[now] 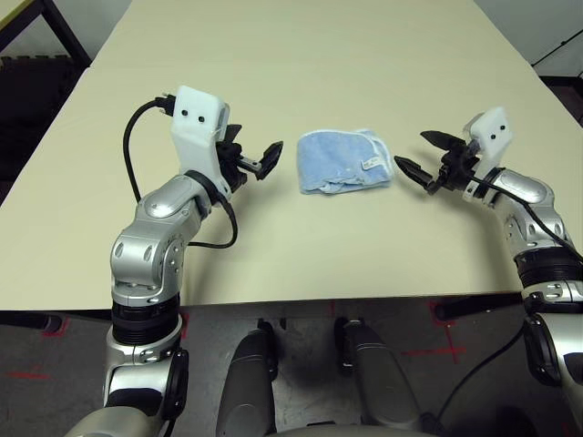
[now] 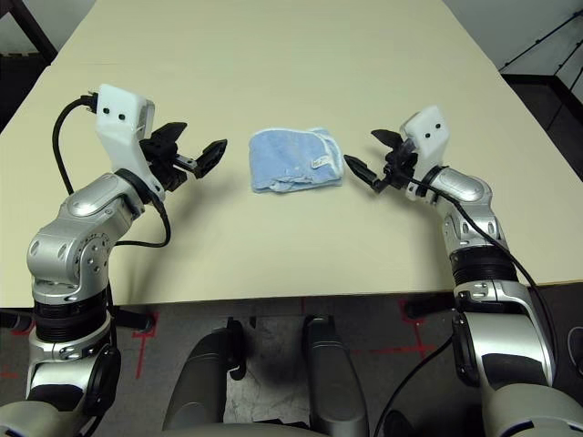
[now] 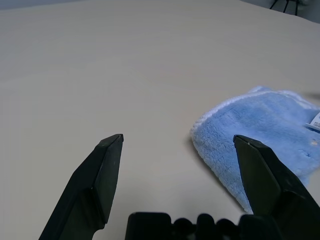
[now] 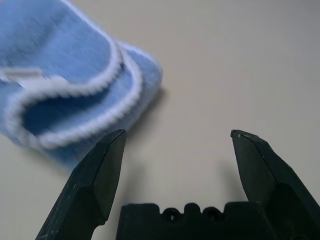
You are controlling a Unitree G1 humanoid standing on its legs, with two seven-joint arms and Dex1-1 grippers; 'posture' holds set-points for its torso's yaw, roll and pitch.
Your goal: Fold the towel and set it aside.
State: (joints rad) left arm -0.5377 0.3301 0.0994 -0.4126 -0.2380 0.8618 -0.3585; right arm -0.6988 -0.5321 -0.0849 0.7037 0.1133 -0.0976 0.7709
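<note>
The towel (image 1: 344, 161) lies folded into a small light-blue bundle in the middle of the table, its white edging and a small white tag (image 1: 370, 164) turned toward my right side. My left gripper (image 1: 257, 160) hovers just left of the bundle, open, with nothing between its fingers. My right gripper (image 1: 426, 159) stands just right of the bundle, open and empty too. In the left wrist view the towel (image 3: 260, 130) lies past the open black fingers (image 3: 102, 170). The towel's stitched edge (image 4: 75, 100) sits close ahead of the open fingers (image 4: 100, 175) in the right wrist view.
The beige table (image 1: 301, 64) stretches far behind the towel and to both sides. Its front edge (image 1: 328, 300) runs close below my arms. A black cable (image 1: 137, 155) loops off my left wrist. Dark floor and stands (image 1: 36, 36) lie beyond the table's left side.
</note>
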